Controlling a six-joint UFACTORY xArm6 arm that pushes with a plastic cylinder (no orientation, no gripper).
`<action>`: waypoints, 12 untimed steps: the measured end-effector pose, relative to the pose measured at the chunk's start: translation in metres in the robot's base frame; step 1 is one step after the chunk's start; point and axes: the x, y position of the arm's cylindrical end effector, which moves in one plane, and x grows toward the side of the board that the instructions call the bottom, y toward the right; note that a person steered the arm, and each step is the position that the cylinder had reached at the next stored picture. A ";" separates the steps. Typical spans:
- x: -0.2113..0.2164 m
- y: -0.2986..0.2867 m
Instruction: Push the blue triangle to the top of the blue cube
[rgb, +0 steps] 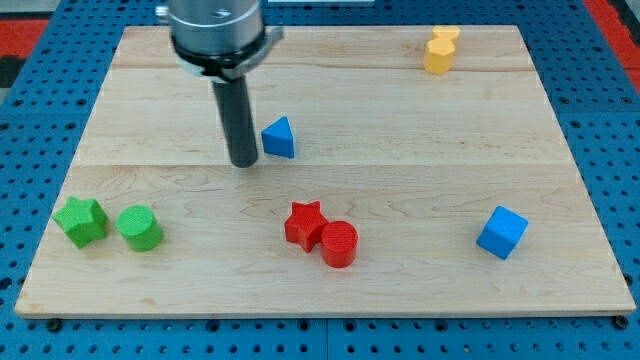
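Note:
The blue triangle (279, 138) lies on the wooden board, left of centre in the upper half. The blue cube (501, 232) sits far off at the lower right. My tip (244, 162) rests on the board just left of the blue triangle, close to its left side; a narrow gap seems to separate them. The dark rod rises from the tip to the arm's grey flange at the view's top.
A red star (305, 222) and a red cylinder (339, 243) touch each other at bottom centre. A green star (81, 220) and a green cylinder (140, 228) sit at bottom left. Two yellow blocks (440, 50) stand at top right. The board's edge (320, 314) borders a blue pegboard.

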 end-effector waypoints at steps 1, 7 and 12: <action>-0.030 0.010; 0.004 0.270; 0.056 0.327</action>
